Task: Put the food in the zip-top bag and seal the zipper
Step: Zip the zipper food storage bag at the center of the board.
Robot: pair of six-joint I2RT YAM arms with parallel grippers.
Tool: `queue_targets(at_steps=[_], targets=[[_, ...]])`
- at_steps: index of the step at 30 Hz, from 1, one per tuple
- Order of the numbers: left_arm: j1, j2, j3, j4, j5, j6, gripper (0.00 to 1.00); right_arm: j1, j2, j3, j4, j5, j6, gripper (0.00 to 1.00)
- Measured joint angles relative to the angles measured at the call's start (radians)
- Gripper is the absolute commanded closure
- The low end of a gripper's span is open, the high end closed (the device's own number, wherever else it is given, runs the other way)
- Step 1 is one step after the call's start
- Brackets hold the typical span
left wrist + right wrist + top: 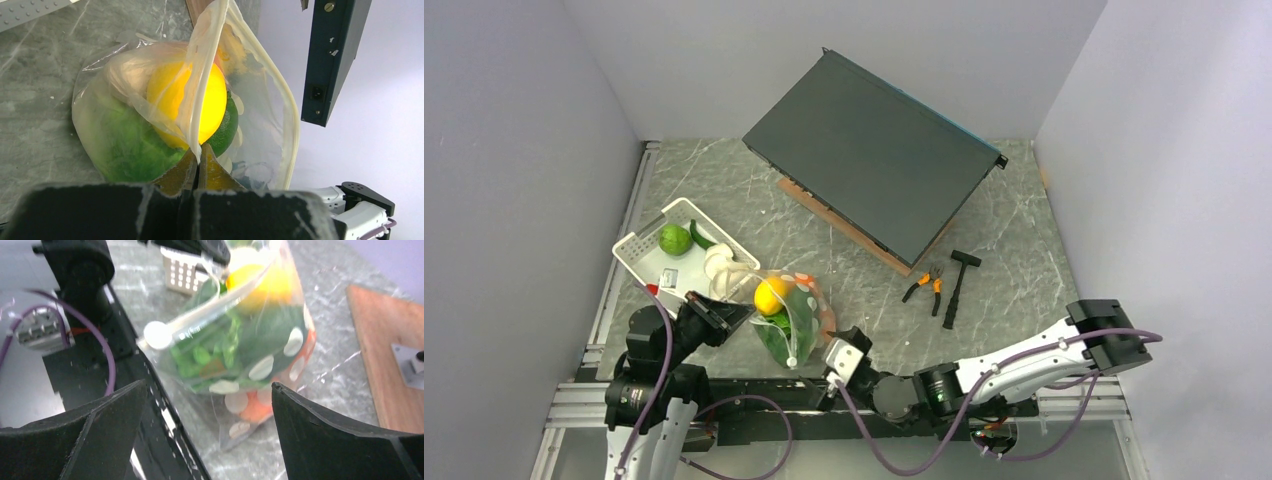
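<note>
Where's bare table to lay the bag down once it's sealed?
Best: bare table between the zip-top bag and the pliers. More room right of the hammer, and behind the white basket toward the dark case. Crowded near left: basket, bag, the left gripper pinching the zipper, the open right gripper alongside.

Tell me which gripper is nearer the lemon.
Left. The left gripper pinches the zipper beside the lemon; the right gripper stands open, facing the bag.
</note>
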Motion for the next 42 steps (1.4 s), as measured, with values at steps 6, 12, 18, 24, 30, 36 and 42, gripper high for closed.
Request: queue_targets(at_steps=[6,12,18,24,30,36,42], targets=[[0.0,0.001,0.005,-0.006,-0.01,-0.001,1.0,0.042,0.155,0.055,0.257,0.099,-0.161,0.07],[0.0,0.016,0.03,-0.036,-0.019,0.0,1.0,0.043,0.29,0.109,0.432,0.177,-0.284,0.58],[0.0,0.018,0.053,-0.055,-0.034,0.0,1.0,0.002,0.305,0.121,0.472,0.196,-0.303,1.0],[-0.001,0.01,0.091,-0.12,-0.068,0.009,0.73,-0.038,0.261,0.108,0.451,0.153,-0.293,1.0],[-0.001,0.006,0.184,-0.175,-0.085,0.125,0.24,-0.162,0.122,0.088,0.289,-0.074,-0.208,1.0],[-0.001,0.134,0.386,-0.209,0.002,0.416,0.21,-0.293,0.005,0.073,0.134,-0.317,-0.136,1.0],[-0.002,0.33,0.603,-0.201,0.108,0.761,0.22,-0.439,-0.042,0.072,0.049,-0.6,-0.058,1.0]])
